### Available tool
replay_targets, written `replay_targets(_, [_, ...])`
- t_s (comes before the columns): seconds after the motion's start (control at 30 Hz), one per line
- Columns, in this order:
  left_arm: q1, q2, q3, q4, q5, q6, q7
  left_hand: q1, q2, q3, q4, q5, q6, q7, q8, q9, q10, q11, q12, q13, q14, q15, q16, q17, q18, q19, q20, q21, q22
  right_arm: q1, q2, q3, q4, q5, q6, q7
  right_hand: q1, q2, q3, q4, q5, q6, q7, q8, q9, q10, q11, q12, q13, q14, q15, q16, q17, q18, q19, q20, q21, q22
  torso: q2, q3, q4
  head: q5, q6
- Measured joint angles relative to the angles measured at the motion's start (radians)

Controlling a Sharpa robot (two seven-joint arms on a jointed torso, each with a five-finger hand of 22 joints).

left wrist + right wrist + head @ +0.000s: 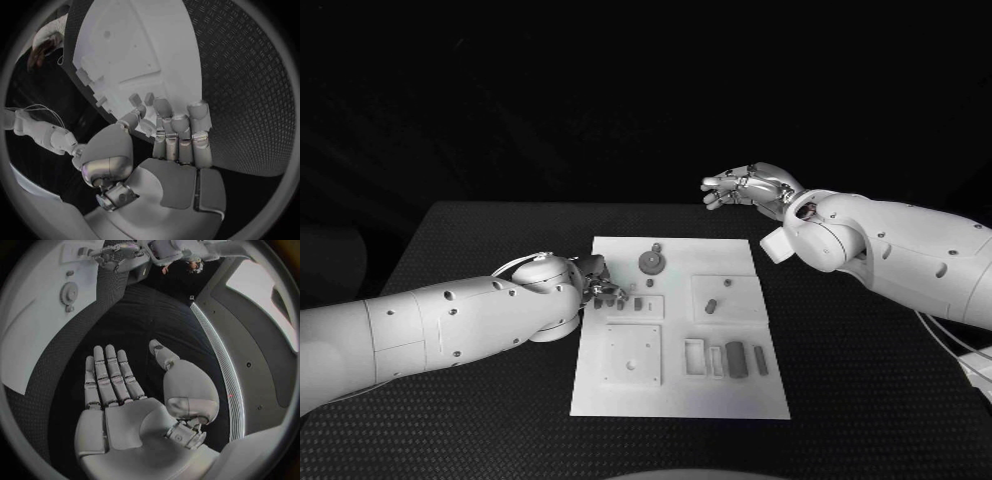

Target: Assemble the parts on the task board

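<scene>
The white task board lies in the middle of the black table. A round grey part sits near its far edge, a small part in a square recess, and oblong parts near the right edge. My left hand is moving at the board's left edge, fingertips on the board, thumb close to the first finger; whether it pinches a piece is hidden. My right hand is raised beyond the board's far right corner, its palm flat, fingers apart, holding nothing.
A square raised plate occupies the board's near left part. Small pieces lie just right of my left fingertips. From the right wrist, the board and the round part show beyond bare black table.
</scene>
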Motion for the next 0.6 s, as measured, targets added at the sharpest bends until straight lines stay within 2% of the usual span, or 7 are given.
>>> replay_targets(0.13, [0.003, 0.0, 0.045, 0.01, 0.032, -0.023, 0.006, -0.004, -0.057, 0.024, 0.05, -0.015, -0.065, 0.031, -0.028, -0.002, -0.06, 0.029, -0.024, -0.008, -0.058, 0.024, -0.028, -0.011, -0.002, -0.054, 0.013, -0.035, 0.0, -0.001, 0.002, 0.0, -0.003, 0.0, 0.0, 0.0, 0.0, 0.0, 0.0, 0.0, 0.0, 0.0, 0.0, 0.0, 0.0, 0.0, 0.0, 0.0, 0.0, 0.0, 0.0, 0.0, 0.0, 0.0, 0.0, 0.0, 0.0, 0.0, 0.0, -0.0003, 0.0, -0.002, 0.004])
replay_targets(0.23, [0.007, 0.001, 0.063, 0.01, 0.062, -0.055, 0.024, 0.009, -0.062, 0.024, 0.055, -0.015, -0.123, 0.062, -0.044, 0.0, -0.126, 0.06, -0.059, -0.025, -0.116, 0.056, -0.066, -0.029, -0.002, -0.112, 0.042, -0.079, -0.003, -0.001, 0.003, 0.0, -0.005, 0.0, 0.0, 0.0, 0.0, 0.0, 0.0, 0.0, 0.0, 0.0, 0.0, 0.0, 0.0, 0.0, 0.0, 0.0, 0.0, 0.0, 0.0, 0.0, 0.0, 0.0, 0.0, 0.0, 0.0, 0.0, 0.0, -0.0003, -0.0006, -0.004, 0.008])
replay_targets(0.27, [0.009, 0.003, 0.066, 0.007, 0.078, -0.072, 0.041, 0.025, -0.057, 0.02, 0.046, -0.015, -0.139, 0.074, -0.049, 0.001, -0.149, 0.071, -0.076, -0.035, -0.136, 0.067, -0.082, -0.037, -0.002, -0.134, 0.052, -0.097, -0.009, -0.001, 0.004, 0.0, -0.006, 0.0, 0.0, 0.0, 0.0, 0.0, 0.0, 0.0, 0.0, 0.0, 0.0, 0.0, 0.0, 0.0, 0.0, 0.0, 0.0, 0.0, 0.0, 0.0, 0.0, 0.0, 0.0, 0.0, 0.0, 0.0, 0.0, -0.0003, -0.0007, -0.004, 0.009])
replay_targets(0.33, [0.011, 0.009, 0.066, -0.004, 0.104, -0.101, 0.076, 0.091, -0.024, 0.027, -0.013, -0.015, -0.189, 0.102, -0.072, -0.007, -0.217, 0.106, -0.135, -0.073, -0.2, 0.103, -0.143, -0.068, -0.002, -0.203, 0.088, -0.158, -0.035, -0.001, 0.005, 0.0, -0.007, 0.0, 0.0, 0.0, 0.0, 0.0, 0.0, 0.0, 0.0, 0.0, 0.0, 0.0, 0.0, 0.0, 0.0, 0.0, 0.0, 0.0, 0.0, 0.0, 0.0, 0.0, 0.0, 0.0, 0.0, 0.0, 0.0, -0.0001, -0.0015, -0.006, 0.012])
replay_targets(0.43, [0.013, 0.03, 0.066, -0.042, 0.125, -0.148, 0.153, 0.245, 0.03, 0.045, -0.136, -0.01, -0.218, 0.128, -0.088, -0.061, -0.256, 0.151, -0.234, -0.156, -0.233, 0.16, -0.244, -0.12, 0.003, -0.244, 0.14, -0.243, -0.091, -0.002, 0.005, 0.0, -0.011, 0.0, 0.0, 0.0, 0.0, 0.0, 0.0, 0.0, 0.0, 0.0, 0.0, 0.0, 0.0, 0.0, 0.0, 0.0, 0.0, 0.0, 0.0, 0.0, 0.0, 0.0, 0.0, 0.0, 0.0, 0.0, 0.001, 0.0001, -0.002, -0.007, 0.016])
replay_targets(0.53, [0.013, 0.058, 0.065, -0.09, 0.099, -0.183, 0.23, 0.343, 0.029, 0.059, -0.182, -0.01, -0.221, 0.128, -0.102, -0.108, -0.245, 0.167, -0.314, -0.219, -0.238, 0.181, -0.294, -0.14, 0.03, -0.245, 0.167, -0.281, -0.117, -0.002, 0.006, 0.0, -0.015, 0.0, 0.0, 0.0, 0.0, 0.0, 0.0, 0.0, 0.0, 0.0, 0.0, 0.0, 0.0, 0.0, 0.0, 0.0, 0.0, 0.0, 0.0, 0.0, 0.0, 0.0, 0.0, 0.0, 0.0, 0.0, 0.001, 0.0012, -0.0019, -0.007, 0.019])
replay_targets(0.6, [0.013, 0.078, 0.062, -0.117, 0.062, -0.192, 0.271, 0.377, 0.018, 0.065, -0.188, -0.01, -0.221, 0.124, -0.116, -0.131, -0.237, 0.177, -0.363, -0.252, -0.253, 0.197, -0.332, -0.154, 0.039, -0.262, 0.183, -0.31, -0.133, -0.002, 0.008, 0.0, -0.019, 0.0, 0.0, 0.0, 0.0, 0.0, 0.0, 0.0, 0.0, 0.0, 0.0, 0.0, 0.0, 0.0, 0.0, 0.0, -0.001, 0.0, 0.0, 0.0, 0.001, 0.0, 0.0, 0.0, 0.0, 0.0, 0.001, 0.0014, -0.0018, -0.007, 0.022])
